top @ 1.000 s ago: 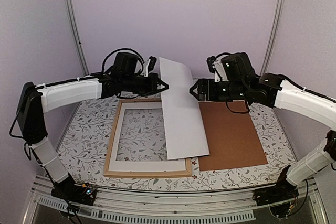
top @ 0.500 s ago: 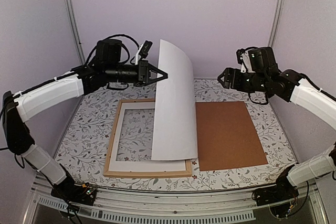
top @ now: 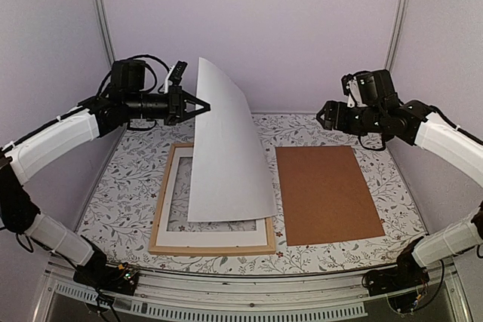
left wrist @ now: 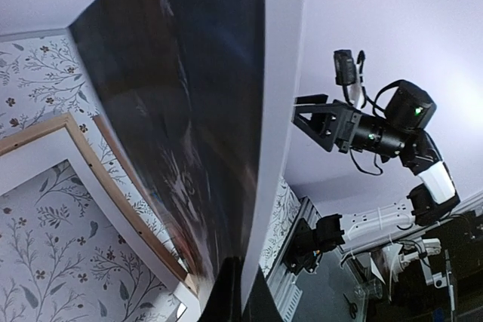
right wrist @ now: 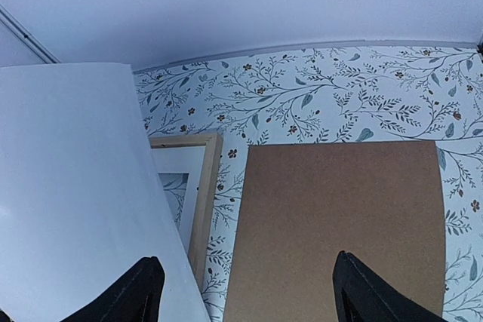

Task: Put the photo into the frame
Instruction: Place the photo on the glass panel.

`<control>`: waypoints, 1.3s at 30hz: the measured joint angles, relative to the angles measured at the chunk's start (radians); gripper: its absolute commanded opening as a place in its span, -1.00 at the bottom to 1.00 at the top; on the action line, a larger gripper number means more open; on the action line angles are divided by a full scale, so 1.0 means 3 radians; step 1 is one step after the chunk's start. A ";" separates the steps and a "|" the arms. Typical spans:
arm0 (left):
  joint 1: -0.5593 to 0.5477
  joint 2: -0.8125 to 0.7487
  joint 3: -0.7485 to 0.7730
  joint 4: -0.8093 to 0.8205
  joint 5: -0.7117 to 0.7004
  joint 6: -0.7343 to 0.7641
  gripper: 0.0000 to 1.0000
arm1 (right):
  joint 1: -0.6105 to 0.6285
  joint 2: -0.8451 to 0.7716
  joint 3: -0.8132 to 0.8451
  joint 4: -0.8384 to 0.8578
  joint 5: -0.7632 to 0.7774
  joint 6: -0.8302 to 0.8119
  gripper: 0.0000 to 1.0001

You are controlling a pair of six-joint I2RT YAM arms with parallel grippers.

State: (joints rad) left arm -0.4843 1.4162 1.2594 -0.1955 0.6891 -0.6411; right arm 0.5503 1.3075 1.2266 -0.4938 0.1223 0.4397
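The photo [top: 226, 148] is thin, bending paper with a matt white back. The frame [top: 211, 249] is pale, smooth wood around a matt white card mat [top: 219, 237]. Beside the frame, the backing board [top: 328, 194] is dull brown fibreboard.

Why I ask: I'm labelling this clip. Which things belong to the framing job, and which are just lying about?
Job: photo, pinched by the left tool; frame; white mat inside the frame; brown backing board.
Lying about: nothing on the table; right tool is open, holding nothing.
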 measured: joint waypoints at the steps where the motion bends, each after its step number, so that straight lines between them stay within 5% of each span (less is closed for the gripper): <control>1: 0.0000 -0.0013 0.0000 0.0009 0.0031 -0.0017 -1.00 | 0.0000 0.0015 -0.0006 0.0000 -0.0001 0.0000 0.61; 16: 0.0027 -0.0189 0.0001 0.0286 0.0476 -0.0226 -1.00 | -0.0004 0.0167 -0.0123 0.0001 0.0001 0.0001 0.61; 28: 0.0774 0.0229 -0.0206 -0.0838 -0.0052 0.0512 -1.00 | -0.0005 0.0298 -0.0201 0.0056 -0.0004 0.0001 0.61; 39: 0.0841 0.0965 -0.0079 -0.1441 -0.0558 0.1045 -1.00 | -0.0005 0.0397 -0.0348 0.0174 -0.0039 0.0003 0.61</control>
State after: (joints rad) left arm -0.2321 1.7058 1.2358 -0.6277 0.5217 -0.3275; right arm 0.5488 1.4265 1.1221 -0.4416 0.1104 0.4404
